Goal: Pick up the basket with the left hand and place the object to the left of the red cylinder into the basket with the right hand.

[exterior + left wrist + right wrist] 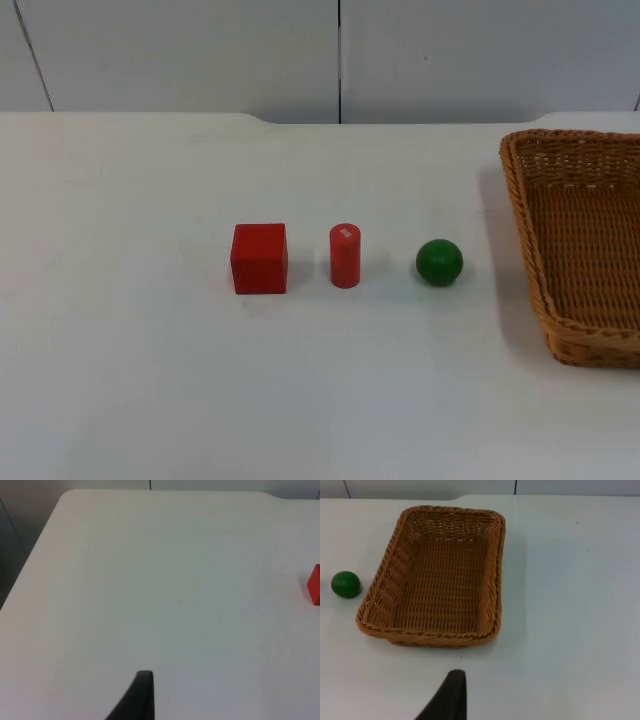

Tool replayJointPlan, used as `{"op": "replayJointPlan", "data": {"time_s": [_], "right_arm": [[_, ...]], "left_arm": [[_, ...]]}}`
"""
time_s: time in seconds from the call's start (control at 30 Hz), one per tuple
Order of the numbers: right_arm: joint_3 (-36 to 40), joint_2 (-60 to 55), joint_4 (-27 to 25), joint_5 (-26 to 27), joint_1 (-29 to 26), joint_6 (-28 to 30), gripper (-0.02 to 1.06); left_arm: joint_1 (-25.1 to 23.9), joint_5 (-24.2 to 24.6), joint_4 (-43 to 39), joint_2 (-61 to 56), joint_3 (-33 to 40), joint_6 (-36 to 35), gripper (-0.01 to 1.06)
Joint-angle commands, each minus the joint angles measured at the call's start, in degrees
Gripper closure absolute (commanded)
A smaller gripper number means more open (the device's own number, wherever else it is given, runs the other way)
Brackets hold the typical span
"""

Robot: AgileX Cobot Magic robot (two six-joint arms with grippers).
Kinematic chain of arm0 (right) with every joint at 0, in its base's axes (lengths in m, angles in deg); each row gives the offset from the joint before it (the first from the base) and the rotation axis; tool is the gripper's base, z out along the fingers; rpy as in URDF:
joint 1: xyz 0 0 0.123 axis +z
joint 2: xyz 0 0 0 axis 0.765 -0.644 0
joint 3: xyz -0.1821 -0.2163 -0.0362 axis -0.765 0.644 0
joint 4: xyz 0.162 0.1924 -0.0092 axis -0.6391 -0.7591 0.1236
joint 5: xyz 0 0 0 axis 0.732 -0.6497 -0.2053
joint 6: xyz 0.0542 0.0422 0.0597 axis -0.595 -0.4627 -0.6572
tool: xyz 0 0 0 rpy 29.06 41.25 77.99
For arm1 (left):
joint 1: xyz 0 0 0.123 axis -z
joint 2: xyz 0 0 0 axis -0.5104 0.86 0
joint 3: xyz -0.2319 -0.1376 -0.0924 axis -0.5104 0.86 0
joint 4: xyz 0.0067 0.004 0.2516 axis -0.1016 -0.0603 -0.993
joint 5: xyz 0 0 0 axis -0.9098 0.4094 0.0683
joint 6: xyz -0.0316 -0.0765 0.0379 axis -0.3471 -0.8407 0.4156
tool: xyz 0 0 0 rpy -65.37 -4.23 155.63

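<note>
Top view: plain red cube (259, 258) left of red cylinder (345, 256).

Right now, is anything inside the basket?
Nothing: the basket shows bare weave across its whole floor. The cube, cylinder and ball all sit outside it on the table.

Overhead view, two wrist views

A red cube (259, 258), red cylinder (344, 256) and green ball (439, 262) stand in a row beside a basket (520, 190).
</note>
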Motion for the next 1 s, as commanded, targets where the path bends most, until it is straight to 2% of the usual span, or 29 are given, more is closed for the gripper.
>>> {"op": "replayJointPlan", "data": {"time_s": [0.0,0.13,0.27,0.63,0.97], "right_arm": [[0.0,0.2,0.2,0.6,-0.3,0.9,-0.01],[-1.8,0.2,0.0,2.0,-0.3,1.1,-0.01],[-4.0,-4.5,0.0,2.3,-0.3,1.1,-0.01],[-11.5,-29.5,-1.7,5.2,-0.3,1.1,-0.01],[-11.5,-43.1,-3.0,6.2,-0.3,1.1,-0.01]], "left_arm": [[0.0,-0.3,-0.1,-0.2,0.2,-0.3,0.00],[0.0,-0.5,-0.1,-0.2,0.0,-0.3,0.00],[0.0,-2.2,0.1,3.7,-1.7,-0.3,0.00],[0.0,-10.3,4.5,28.4,-6.7,-0.3,0.00],[0.0,-11.6,5.2,41.3,-7.1,0.1,0.00]]}}
